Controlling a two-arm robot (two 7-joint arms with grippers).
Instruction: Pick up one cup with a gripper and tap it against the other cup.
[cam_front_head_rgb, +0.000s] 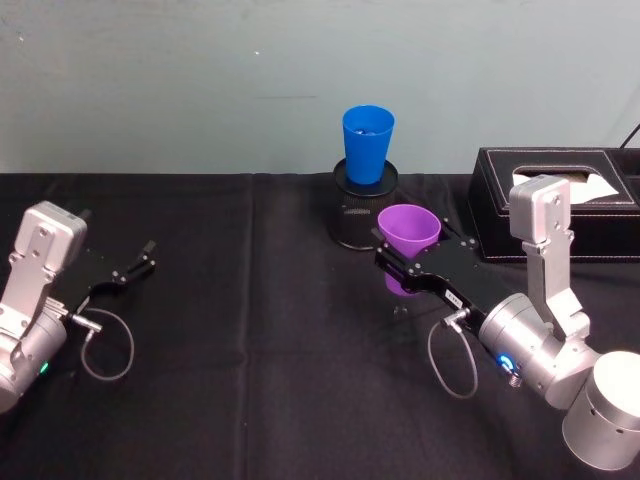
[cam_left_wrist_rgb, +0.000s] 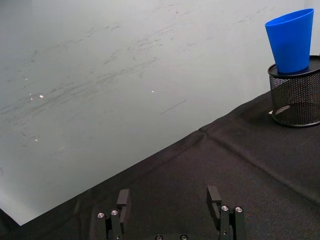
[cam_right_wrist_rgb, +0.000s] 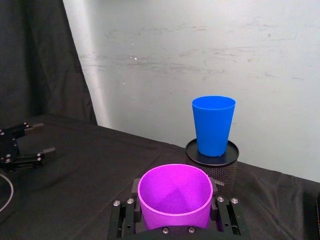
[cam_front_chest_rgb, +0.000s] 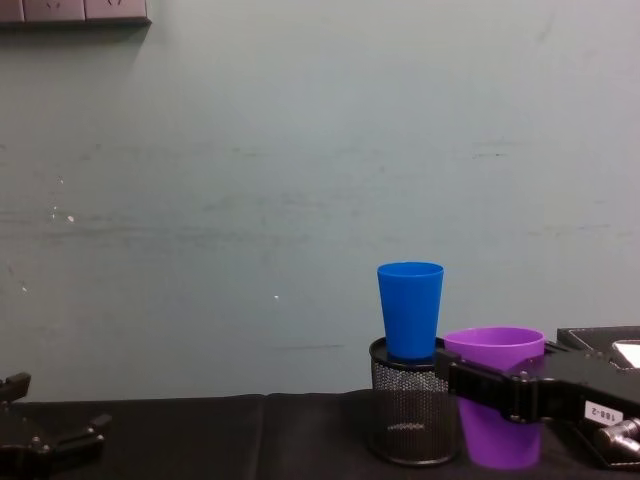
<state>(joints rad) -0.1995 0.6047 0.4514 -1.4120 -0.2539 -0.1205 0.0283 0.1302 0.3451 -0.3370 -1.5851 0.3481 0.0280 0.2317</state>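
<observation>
Prob. robotics lab: silver-grey robot arm (cam_front_head_rgb: 540, 345) either side of black cloth-covered table (cam_front_head_rgb: 250, 330), bare scuffed pale wall (cam_front_head_rgb: 150, 80), black leatherette tissue box (cam_front_head_rgb: 495, 220).

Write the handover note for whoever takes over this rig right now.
Right gripper: shut on the purple cup, just in front of the mesh pen holder.
Left gripper: open, empty, parked at the left of the table.
Blue cup: upright on top of the upturned pen holder; the cups are apart.
Done: purple cup gripped.
Left: raise it and tap it against the blue cup.
</observation>
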